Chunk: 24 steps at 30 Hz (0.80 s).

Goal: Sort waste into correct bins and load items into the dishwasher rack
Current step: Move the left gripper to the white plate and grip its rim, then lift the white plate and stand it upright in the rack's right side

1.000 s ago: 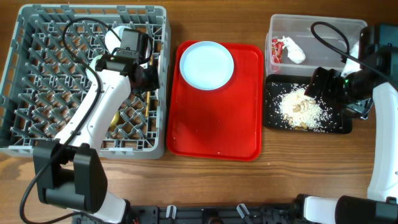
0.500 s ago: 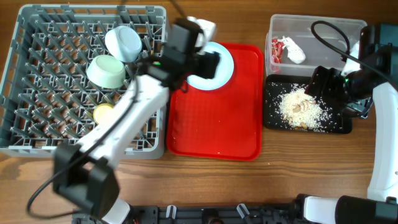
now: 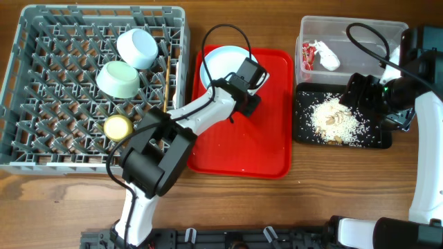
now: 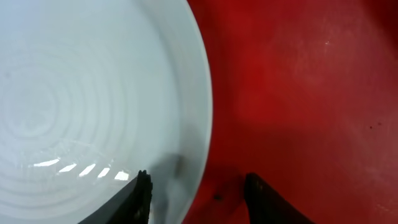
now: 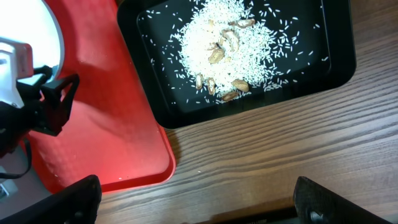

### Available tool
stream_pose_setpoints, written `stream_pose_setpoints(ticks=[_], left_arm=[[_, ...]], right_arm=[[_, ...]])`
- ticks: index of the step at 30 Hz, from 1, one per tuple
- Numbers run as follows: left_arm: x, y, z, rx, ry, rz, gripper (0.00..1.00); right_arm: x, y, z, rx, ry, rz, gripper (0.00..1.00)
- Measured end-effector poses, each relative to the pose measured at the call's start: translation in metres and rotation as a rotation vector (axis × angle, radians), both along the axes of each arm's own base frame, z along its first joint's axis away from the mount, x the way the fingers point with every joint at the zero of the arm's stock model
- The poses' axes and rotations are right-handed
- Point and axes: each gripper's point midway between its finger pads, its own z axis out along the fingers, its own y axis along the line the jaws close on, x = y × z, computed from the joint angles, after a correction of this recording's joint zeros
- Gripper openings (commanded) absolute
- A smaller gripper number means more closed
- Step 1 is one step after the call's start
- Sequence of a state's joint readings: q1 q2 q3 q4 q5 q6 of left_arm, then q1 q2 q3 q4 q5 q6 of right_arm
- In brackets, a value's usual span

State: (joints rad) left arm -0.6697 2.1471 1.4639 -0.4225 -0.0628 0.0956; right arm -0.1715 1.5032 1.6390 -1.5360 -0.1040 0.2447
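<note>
The white round plate (image 3: 218,63) lies at the back of the red serving tray (image 3: 239,149). My left gripper (image 3: 242,93) is open at the plate's right rim; in the left wrist view the plate (image 4: 93,81) has its rim between my two fingers (image 4: 196,193), which are not closed on it. The dishwasher rack (image 3: 41,160) holds the white bowl (image 3: 138,47), pale green bowl (image 3: 119,78), yellow cup (image 3: 117,126) and wooden stick (image 3: 168,79). I cannot make out the fork. My right gripper (image 5: 199,205) is open and empty high over the black tray's right end.
The clear tub (image 3: 353,28) at the back right holds the red-and-white wrapper (image 3: 320,54). The black tray (image 3: 384,142) in front of it holds rice scraps (image 3: 336,119). The red tray's front half is bare. My right arm stands at the table's right edge.
My left arm swung right from over the rack to the plate on the red tray, uncovering the bowls in the rack. My right arm has not moved.
</note>
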Motion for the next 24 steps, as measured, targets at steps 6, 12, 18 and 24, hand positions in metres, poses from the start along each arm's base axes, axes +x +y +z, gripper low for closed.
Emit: stream_pose_setpoints(ticks=[6,12,18,24], left_arm=[[-0.006,-0.006,0.000,0.056,-0.041,-0.012,0.04],[-0.005,-0.005,0.002,0.165,-0.126,-0.022,0.04],[-0.010,-0.002,0.005,0.279,-0.187,-0.057,0.04],[-0.011,-0.004,0.107,0.163,-0.315,-0.033,0.04]], right_arm=[[0.001,0.000,0.000,-0.001,-0.003,0.000,0.99],[0.001,0.000,0.000,-0.001,-0.003,0.000,1.00],[0.001,0.000,0.000,-0.001,-0.003,0.000,1.00],[0.001,0.000,0.000,0.000,-0.003,0.000,1.00]])
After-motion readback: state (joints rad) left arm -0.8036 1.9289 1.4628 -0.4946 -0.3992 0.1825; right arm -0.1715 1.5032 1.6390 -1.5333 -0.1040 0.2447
